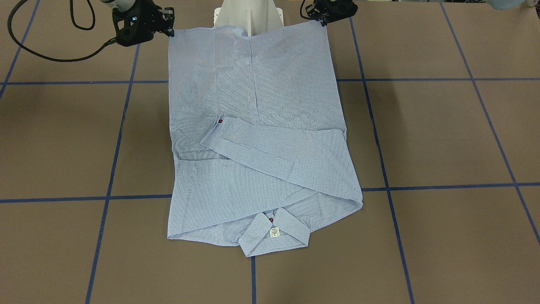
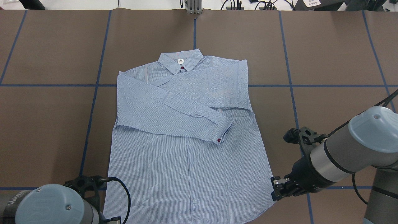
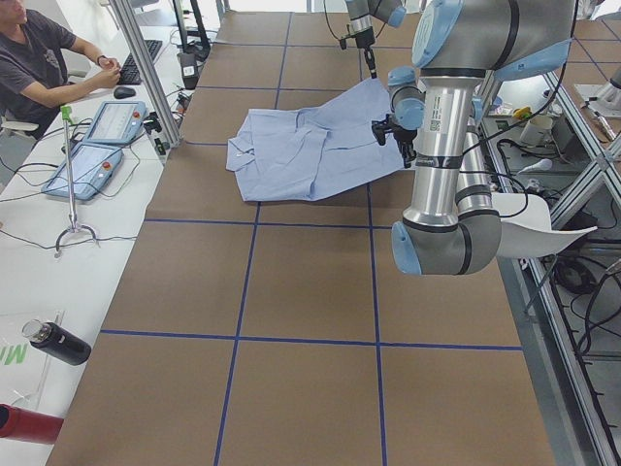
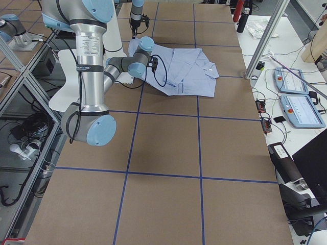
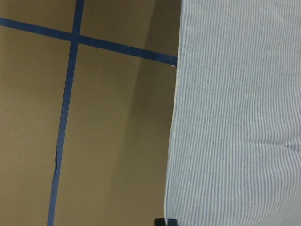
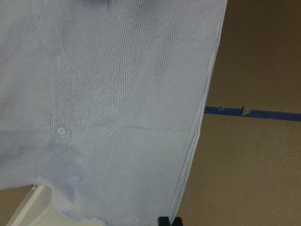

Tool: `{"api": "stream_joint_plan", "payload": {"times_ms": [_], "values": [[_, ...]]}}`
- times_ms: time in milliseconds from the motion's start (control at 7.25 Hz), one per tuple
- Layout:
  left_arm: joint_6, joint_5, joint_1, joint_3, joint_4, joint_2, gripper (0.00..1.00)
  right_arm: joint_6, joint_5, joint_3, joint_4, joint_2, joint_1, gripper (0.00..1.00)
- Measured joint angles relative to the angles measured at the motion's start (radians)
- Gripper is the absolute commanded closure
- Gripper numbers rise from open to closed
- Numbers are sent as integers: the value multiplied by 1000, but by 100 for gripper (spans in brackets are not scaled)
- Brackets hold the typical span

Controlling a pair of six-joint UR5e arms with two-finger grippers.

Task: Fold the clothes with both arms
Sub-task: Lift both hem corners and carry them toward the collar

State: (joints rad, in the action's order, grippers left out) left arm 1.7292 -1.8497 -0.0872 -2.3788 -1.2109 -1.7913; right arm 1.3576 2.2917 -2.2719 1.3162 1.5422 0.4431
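Okay, shirt (image 2: 186, 155) on table (image 2: 326, 124), long axis 6–12 o'clock overhead: collar (image 2: 180, 60) at 12, hem (image 1: 202, 29) at 6. My left gripper (image 1: 325, 21) and right gripper (image 2: 275, 188) each pinch a hem corner, equally near. I'd carry both toward 12.

Shirt (image 2: 186, 161) light blue, fine white stripes; cuff button (image 2: 219, 140) seemingly dark red; table (image 2: 46, 124) brown, blue grid.
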Motion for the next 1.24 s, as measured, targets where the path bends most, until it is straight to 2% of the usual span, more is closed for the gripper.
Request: {"api": "stream_joint_plan", "payload": {"times_ms": [414, 1241], "values": [[-50, 9, -68, 54, -8, -15, 100, -1, -46, 53, 0, -36, 30, 100], [-216, -1, -296, 65, -10, -44, 100, -20, -53, 147, 0, -107, 209, 100]]}}
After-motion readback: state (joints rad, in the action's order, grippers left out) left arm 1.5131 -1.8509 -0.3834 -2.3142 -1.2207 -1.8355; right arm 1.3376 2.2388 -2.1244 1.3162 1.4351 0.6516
